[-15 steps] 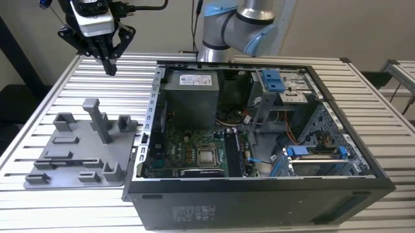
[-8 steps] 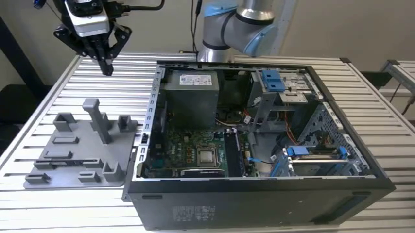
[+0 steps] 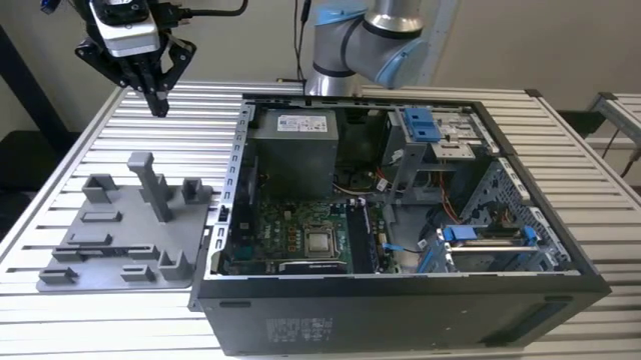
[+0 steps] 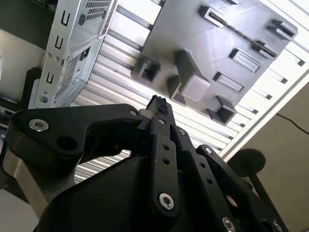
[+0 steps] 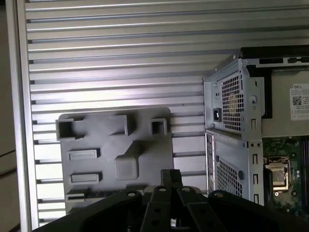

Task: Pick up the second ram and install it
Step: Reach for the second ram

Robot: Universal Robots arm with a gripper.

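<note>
My gripper (image 3: pixel 158 109) hangs high above the slatted table, beyond the grey holder tray (image 3: pixel 191 225) at the exterior view's left. Its black fingers (image 4: pixel 157 104) are pressed together into a point, shut with nothing between them. A thin dark strip stands on edge in the tray's long slot and looks like the second ram (image 3: pixel 108 248) (image 4: pixel 237 32). It sits well below the gripper and apart from it. The open computer case (image 3: pixel 401 217) holds the green motherboard (image 3: pixel 300 229) with its long black slots (image 3: pixel 361 236).
The tray carries tall grey posts (image 3: pixel 150 184) and small blocks. The case's metal wall (image 5: pixel 231 106) rises beside the tray. The arm's base (image 3: pixel 371 37) stands behind the case. The table's edge (image 5: pixel 19 121) runs past the tray's far side.
</note>
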